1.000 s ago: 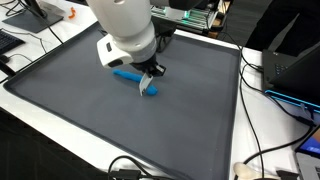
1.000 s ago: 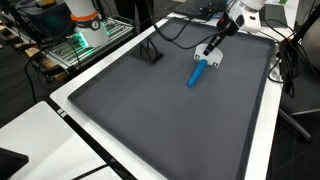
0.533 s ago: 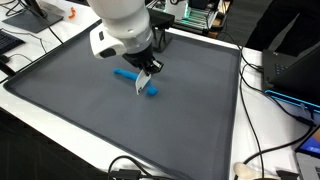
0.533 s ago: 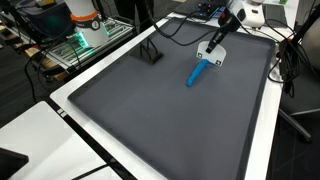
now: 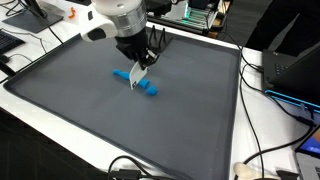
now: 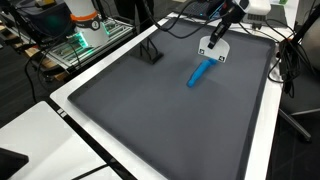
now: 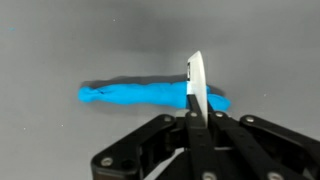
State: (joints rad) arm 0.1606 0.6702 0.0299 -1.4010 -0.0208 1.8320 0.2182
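One gripper (image 7: 197, 120) clamped on thin flat white card (image 7: 195, 80), above lumpy blue stick (image 7: 140, 95) on matte grey mat (image 5: 80, 110).

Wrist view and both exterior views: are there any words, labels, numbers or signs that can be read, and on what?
No text can be read.
The white card in the gripper is edge-on in the wrist view. An exterior view shows dark specks on it, too small to read.
The blue stick has no text.
The gray mat has no text.
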